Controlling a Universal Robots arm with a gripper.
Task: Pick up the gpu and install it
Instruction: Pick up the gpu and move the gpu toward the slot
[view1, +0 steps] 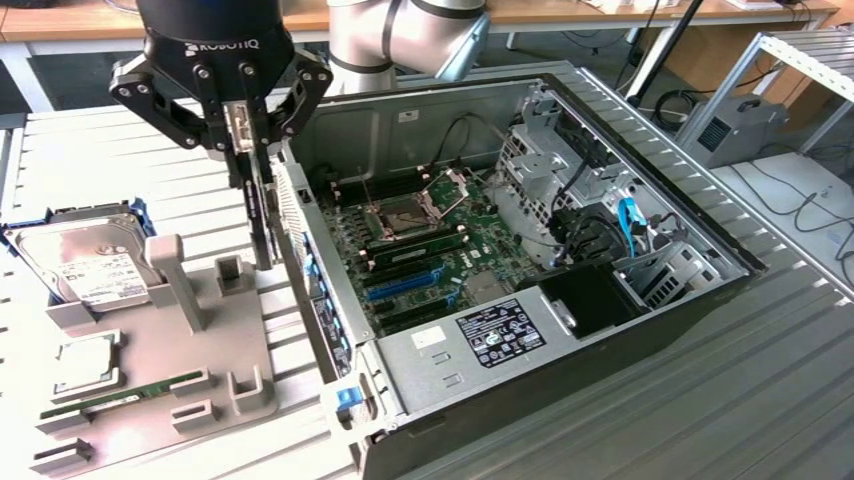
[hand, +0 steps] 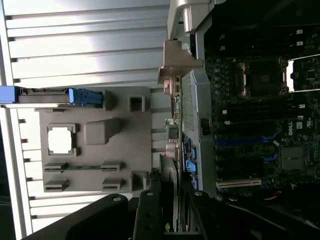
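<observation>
While the black three-linked end effector (view1: 244, 140) hangs above the desk's (view1: 641, 400) ribbed pale metal top, its fingers are pinched on the upper part of the gpu (view1: 258, 215). The gpu is a thin flat card that shows here edge-on, as a dark strip with a paler metal edge. It hangs upright in the air, long side vertical. In the exterior view it sits over the narrow gap between the grey moulded fixture plate (view1: 200, 370) and the near side wall of the open black and silver computer case (view1: 641, 150). Its lower end reaches down just beside a grey upright post (view1: 167, 275) on the plate. Whether it touches the plate or the case wall cannot be told.

In the wrist view the end effector (hand: 172, 220) frames the gpu (hand: 170, 180) edge-on, with the fixture plate (hand: 125, 150) on one side and the case interior on the other.

On the plate rest a silver hard drive with a white label (view1: 91, 270), a square silver processor chip (view1: 87, 362) and a long narrow green memory stick (view1: 127, 392), all well apart from the gpu.

Inside the case lies the dark green motherboard (view1: 454, 250), with a square metal-framed processor socket (view1: 414, 205) and blue expansion slots (view1: 400, 285) nearer the case's labelled end. The slots are bare.
</observation>
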